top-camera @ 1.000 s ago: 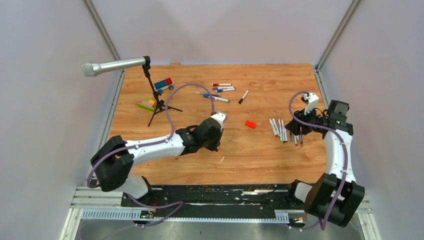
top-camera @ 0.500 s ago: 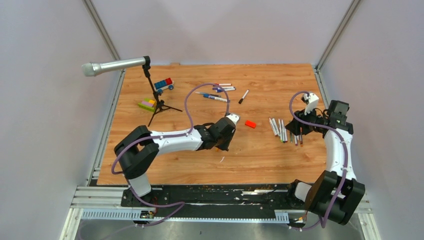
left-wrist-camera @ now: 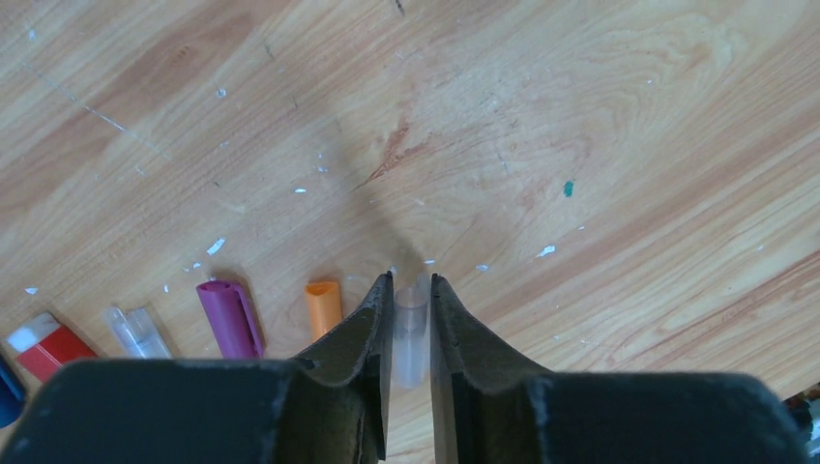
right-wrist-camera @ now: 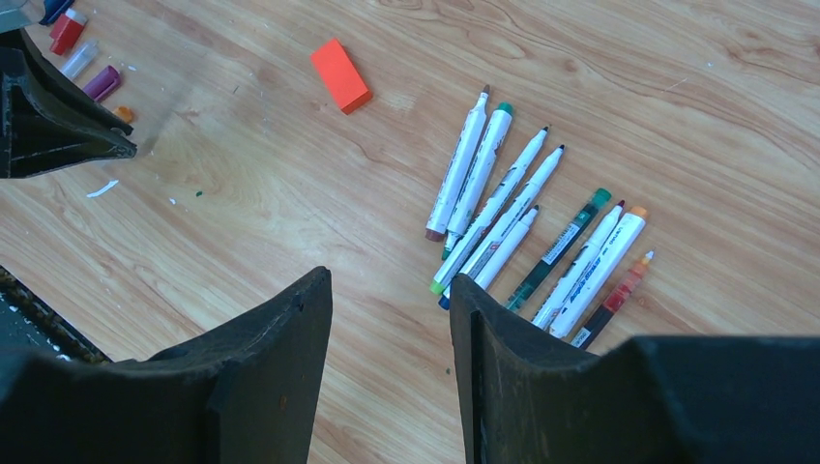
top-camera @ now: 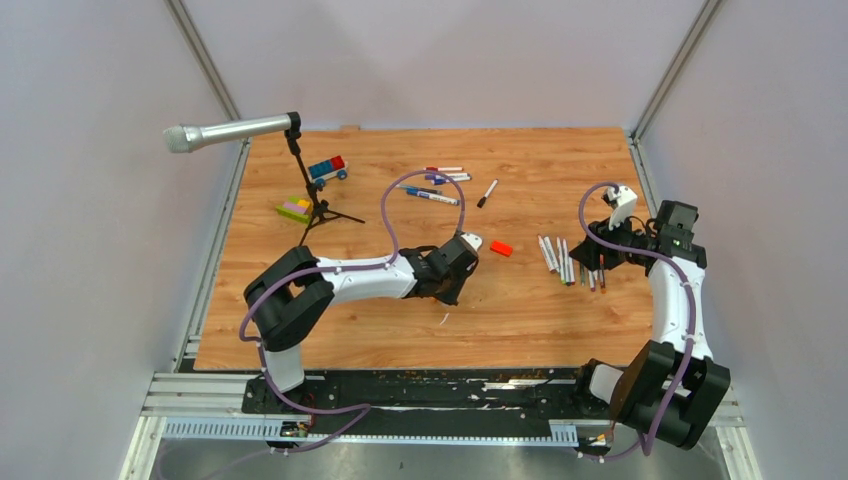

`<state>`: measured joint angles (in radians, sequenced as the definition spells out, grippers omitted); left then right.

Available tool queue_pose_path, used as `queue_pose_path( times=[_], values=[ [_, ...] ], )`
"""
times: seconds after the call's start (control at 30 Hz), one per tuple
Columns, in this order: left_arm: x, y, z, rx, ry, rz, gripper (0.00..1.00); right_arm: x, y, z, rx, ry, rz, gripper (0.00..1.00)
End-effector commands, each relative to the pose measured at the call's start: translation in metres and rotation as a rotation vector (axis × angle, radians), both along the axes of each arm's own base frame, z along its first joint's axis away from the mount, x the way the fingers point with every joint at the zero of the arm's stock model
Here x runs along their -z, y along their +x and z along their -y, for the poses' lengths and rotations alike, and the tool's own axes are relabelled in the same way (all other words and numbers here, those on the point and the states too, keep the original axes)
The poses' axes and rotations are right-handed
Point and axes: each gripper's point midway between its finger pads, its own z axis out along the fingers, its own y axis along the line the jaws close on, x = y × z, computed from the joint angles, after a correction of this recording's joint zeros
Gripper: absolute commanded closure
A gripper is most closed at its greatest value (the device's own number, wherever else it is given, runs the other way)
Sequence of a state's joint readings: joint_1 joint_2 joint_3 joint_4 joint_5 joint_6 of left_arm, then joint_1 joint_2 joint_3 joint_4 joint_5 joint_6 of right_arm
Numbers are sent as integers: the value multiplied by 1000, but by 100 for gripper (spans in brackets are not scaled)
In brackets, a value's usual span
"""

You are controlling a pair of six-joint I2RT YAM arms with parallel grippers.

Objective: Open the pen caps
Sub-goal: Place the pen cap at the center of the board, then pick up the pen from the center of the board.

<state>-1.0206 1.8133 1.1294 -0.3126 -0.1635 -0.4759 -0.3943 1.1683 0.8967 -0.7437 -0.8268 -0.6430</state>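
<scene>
My left gripper is opening around a clear pen cap, low over the wood; in the top view it sits mid-table. To its left lie loose caps in a row: orange, purple, clear and red. My right gripper is open and empty, beside several uncapped pens lying fanned at the right. Several capped pens lie at the back.
An orange-red block lies between the arms, also in the right wrist view. A grey microphone on a black tripod stands at the back left, with toy bricks beside it. White flecks dot the wood.
My left arm has lowered its gripper towards the wood. My right arm has not moved.
</scene>
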Motion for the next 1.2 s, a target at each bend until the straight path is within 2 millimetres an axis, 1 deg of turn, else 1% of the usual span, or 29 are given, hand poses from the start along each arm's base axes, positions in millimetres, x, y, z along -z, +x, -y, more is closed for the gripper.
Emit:
queue_pose_path(
  times=[0.0,0.13,0.33,0.43,0.5,0.57,0.63,0.67,0.7,0.73,0.77,0.8,0.83,0.87,0.97,1.03,1.1,1.17],
  values=[
    [-22,7,10,0,-27,36,74,-8,1,-5,-43,13,47,51],
    [-37,8,9,-2,-44,56,68,-11,0,-7,-51,16,56,51],
    [-56,8,3,-12,-65,86,67,-15,-2,-10,-67,24,70,51],
    [-80,9,-2,-24,-116,136,66,-21,-3,-17,-98,52,93,51],
    [-99,9,-8,-31,-163,186,65,-27,-2,-24,-132,73,123,51],
    [-119,9,-18,-40,-206,245,60,-33,2,-30,-162,67,154,50],
    [-136,10,-32,-59,-240,313,50,-42,9,-39,-210,41,209,48],
    [-143,9,-40,-72,-256,344,44,-46,13,-45,-236,31,238,42],
    [-149,10,-49,-87,-265,378,35,-51,17,-50,-255,29,269,28],
    [-153,9,-57,-98,-280,412,25,-55,23,-55,-254,62,284,11],
    [-155,9,-64,-110,-291,439,15,-58,31,-58,-228,137,264,1],
    [-150,8,-76,-135,-292,455,2,-63,37,-64,-236,211,248,0],
    [-148,7,-84,-159,-307,470,0,-63,46,-71,-242,264,202,0],
    [-149,6,-90,-182,-328,478,0,-61,57,-76,-243,276,148,0],
    [-147,0,-102,-204,-380,462,0,-44,88,-94,-235,154,22,1],
    [-143,-4,-111,-223,-378,452,0,-36,114,-101,-142,103,-31,4],
    [-138,-7,-120,-240,-360,447,0,-29,137,-119,-77,66,-67,7],
    [-134,-7,-129,-264,-339,451,0,-29,166,-129,43,22,-84,9]
  ],
)
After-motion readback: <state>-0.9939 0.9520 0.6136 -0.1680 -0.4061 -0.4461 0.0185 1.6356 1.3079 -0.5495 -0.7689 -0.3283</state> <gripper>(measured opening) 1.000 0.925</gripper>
